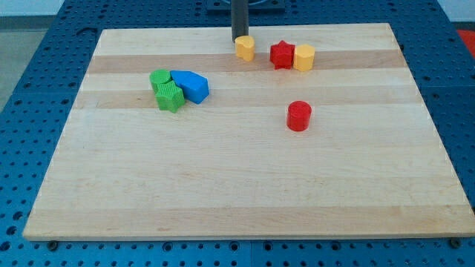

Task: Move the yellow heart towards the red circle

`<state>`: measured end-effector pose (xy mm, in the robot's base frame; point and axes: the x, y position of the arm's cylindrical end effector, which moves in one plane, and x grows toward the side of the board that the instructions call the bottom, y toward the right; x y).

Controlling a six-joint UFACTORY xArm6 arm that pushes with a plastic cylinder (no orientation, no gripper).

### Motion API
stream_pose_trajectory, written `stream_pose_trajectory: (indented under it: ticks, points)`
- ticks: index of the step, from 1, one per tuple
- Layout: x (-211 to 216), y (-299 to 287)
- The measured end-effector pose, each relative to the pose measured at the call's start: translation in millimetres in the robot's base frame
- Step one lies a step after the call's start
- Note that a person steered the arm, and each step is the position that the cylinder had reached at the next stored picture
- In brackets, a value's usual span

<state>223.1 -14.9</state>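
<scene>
The yellow heart lies near the view's top, about midway across. My tip stands just above it at its upper left, touching or nearly touching it. The red circle stands lower and to the right of the heart, in the middle right of the board.
A red star and a yellow hexagon sit side by side to the right of the heart. At the left, a green cylinder, a green star and two blue blocks cluster together. The wooden board rests on a blue pegboard.
</scene>
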Motion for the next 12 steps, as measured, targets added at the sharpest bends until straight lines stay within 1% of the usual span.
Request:
stream_pose_trajectory:
  ticks: [1,2,3,5,6,7,8,9,10,12]
  points:
    - [-28.3,2.1]
    - [-25.2,18.5]
    - [-2.9,33.1]
    - [44.2,33.3]
    - [36.2,33.3]
    - [9.0,20.4]
    - [9.1,-16.6]
    - [37.3,-32.5]
    - [48.2,-16.9]
    - [49.4,27.4]
